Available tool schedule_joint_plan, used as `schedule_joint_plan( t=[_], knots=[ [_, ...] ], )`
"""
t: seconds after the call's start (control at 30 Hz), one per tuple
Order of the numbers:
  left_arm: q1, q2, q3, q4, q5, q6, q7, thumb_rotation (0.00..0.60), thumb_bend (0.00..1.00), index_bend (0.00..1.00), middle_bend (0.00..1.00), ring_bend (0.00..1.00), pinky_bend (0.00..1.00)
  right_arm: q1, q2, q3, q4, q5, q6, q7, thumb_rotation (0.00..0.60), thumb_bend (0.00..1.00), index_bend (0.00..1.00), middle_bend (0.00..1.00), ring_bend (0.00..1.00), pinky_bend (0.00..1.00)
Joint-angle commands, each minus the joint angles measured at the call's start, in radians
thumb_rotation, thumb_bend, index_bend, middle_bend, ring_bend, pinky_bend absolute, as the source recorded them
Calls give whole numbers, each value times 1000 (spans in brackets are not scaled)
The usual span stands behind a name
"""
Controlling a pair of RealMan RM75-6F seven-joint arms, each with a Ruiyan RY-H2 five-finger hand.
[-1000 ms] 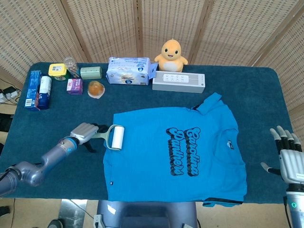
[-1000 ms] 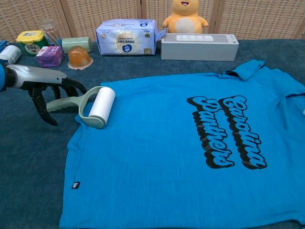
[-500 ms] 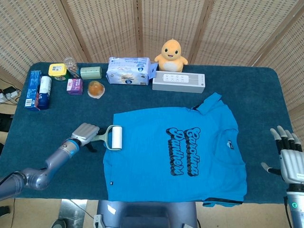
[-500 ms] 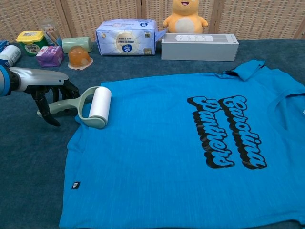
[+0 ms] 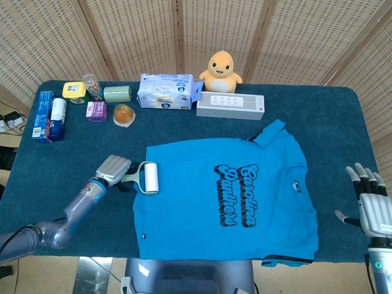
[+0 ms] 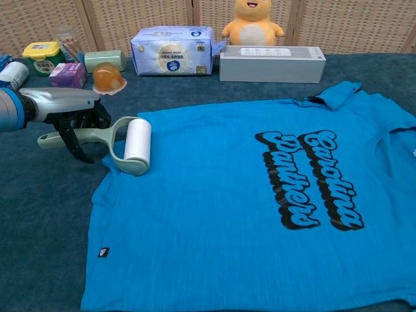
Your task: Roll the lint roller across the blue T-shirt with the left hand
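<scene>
Compared with a second ago, the lint roller (image 6: 137,145) has barely moved, and its white drum still sits right at the left edge of the blue T-shirt (image 6: 247,195). Gripping the roller's green handle, the left hand (image 6: 68,114) has closed in nearer the drum. That reads as the hand taking hold of the handle, with a pass to the right likely due. At the near right, the right hand (image 5: 373,205) hangs open, fingers spread, holding nothing.
</scene>
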Motion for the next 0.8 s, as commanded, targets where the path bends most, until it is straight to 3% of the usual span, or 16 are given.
schedule_joint_plan(
  t=[0.03, 0.17, 0.3, 0.47, 0.67, 0.8],
  knots=[
    [18, -34, -5, 40, 50, 50, -13, 600, 121, 617, 696, 600, 561, 0, 0, 0, 0, 0, 0, -1, 600, 0, 65, 0, 0, 0],
    [29, -59, -7, 75, 91, 77, -31, 600, 143, 672, 725, 631, 600, 0, 0, -1, -1, -1, -1, 0, 600, 0, 65, 0, 0, 0],
    [31, -70, -13, 91, 114, 77, -56, 600, 244, 770, 782, 696, 705, 1, 0, -2, -2, -2, -3, 1, 600, 0, 64, 0, 0, 0],
    [31, -74, -25, 100, 127, 76, -72, 600, 321, 777, 786, 702, 706, 0, 2, -4, -6, -5, -3, 6, 600, 0, 65, 0, 0, 0],
    [37, -88, -24, 110, 132, 80, -53, 600, 530, 785, 786, 701, 721, 0, 5, -6, -9, -8, -4, 12, 600, 0, 65, 0, 0, 0],
    [39, -97, -28, 122, 130, 81, -41, 600, 562, 793, 787, 701, 721, 0, 8, -7, -11, -11, -3, 18, 600, 0, 65, 0, 0, 0]
  ],
)
